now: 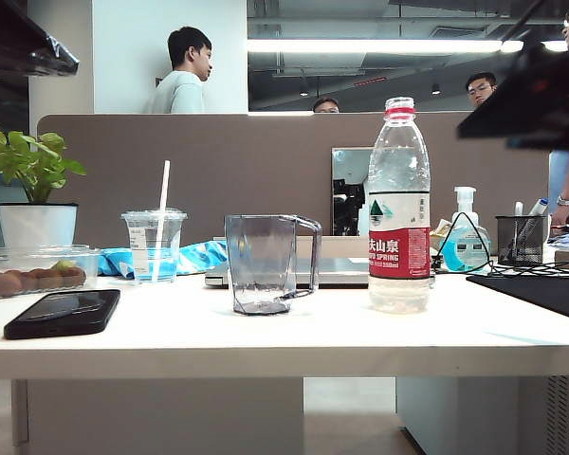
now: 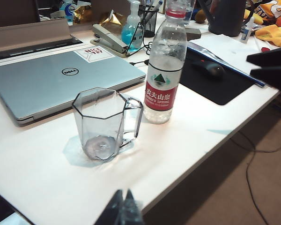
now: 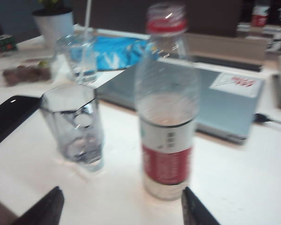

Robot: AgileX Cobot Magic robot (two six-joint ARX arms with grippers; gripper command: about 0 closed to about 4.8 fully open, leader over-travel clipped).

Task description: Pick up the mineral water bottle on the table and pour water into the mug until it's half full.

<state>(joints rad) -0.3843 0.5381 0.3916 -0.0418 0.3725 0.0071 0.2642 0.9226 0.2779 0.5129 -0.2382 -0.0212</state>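
The mineral water bottle [image 1: 399,204] stands upright on the table [image 1: 266,332], just beside the empty mug [image 1: 266,263]. The right gripper [image 3: 122,206] hangs spread wide before the bottle, touching nothing. The left gripper [image 2: 122,208] hovers off the table's near edge, its fingertips close together and empty.

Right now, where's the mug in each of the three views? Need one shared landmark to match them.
Exterior view: the mug stands centre on the table, left of the mineral water bottle.
Left wrist view: mug centre-left, in front of the silver laptop.
Right wrist view: mug left of centre, blurred.
Shared landmark: the bottle, upright beside the mug in every view.
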